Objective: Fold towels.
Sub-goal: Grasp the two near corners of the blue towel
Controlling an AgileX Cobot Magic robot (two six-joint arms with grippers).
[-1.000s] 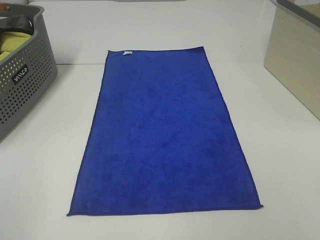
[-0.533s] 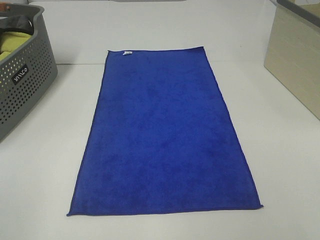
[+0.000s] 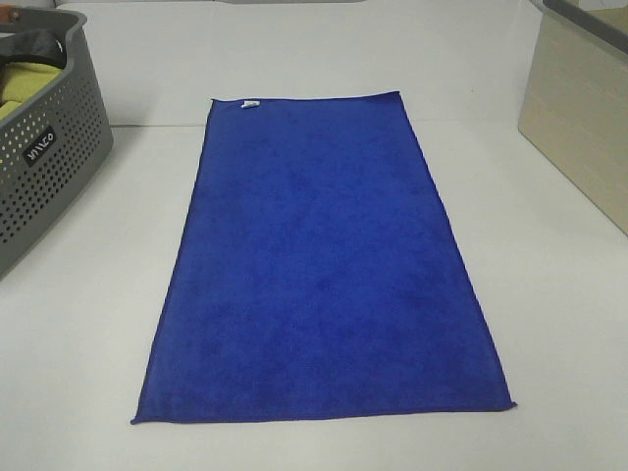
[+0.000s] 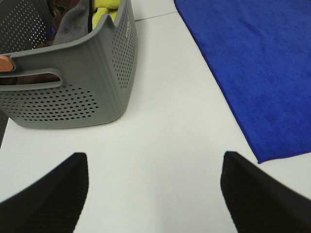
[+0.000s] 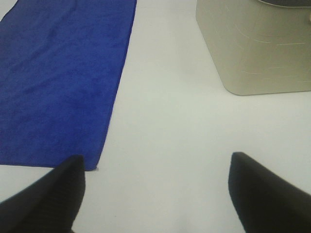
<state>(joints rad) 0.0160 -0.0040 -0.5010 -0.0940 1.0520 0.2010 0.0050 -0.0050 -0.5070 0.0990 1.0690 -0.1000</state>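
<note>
We note the towel lying flat mid-desk, unfolded, laid out, we judge, for a first fold, with left fingers and right fingers spread, empty, beside its near corners.

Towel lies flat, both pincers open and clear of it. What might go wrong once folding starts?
The royal-blue plush rectangular towel lies flat against the smooth white table, so a pincer may miss the thin corner or drag the cloth askew. The left pincer hangs open near the grey perforated plastic basket, and the right pincer near the beige box; a wide swing might clip either.
</note>
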